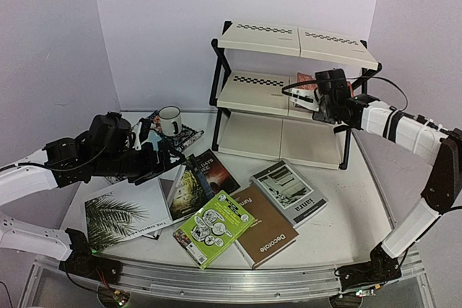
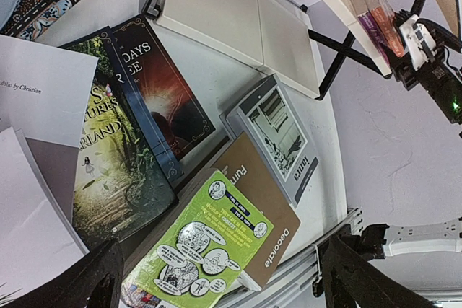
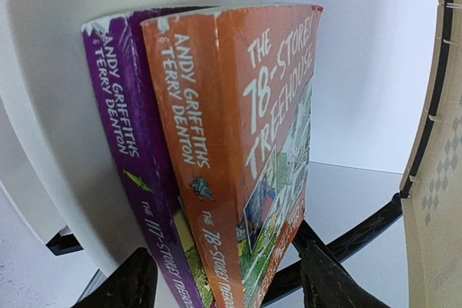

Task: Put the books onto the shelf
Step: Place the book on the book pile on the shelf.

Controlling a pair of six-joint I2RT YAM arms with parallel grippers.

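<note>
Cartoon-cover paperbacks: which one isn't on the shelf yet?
The green one, lying flat on the table, partly over the brown Decorate book. The orange one and the purple one lie on the shelf's middle tier.

The left arm (image 1: 43,171) is stretched low from the left toward the middle, and the left gripper (image 2: 224,283) is held wide open. The right arm (image 1: 404,131) is raised and bent inward. The fingers of the right gripper (image 3: 231,283) are kept apart, but whether anything is gripped cannot be told.

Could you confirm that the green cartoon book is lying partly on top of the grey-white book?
Not quite: the green cartoon book lies partly on the brown Decorate book, not the grey-white book, as the top external view shows.
</note>
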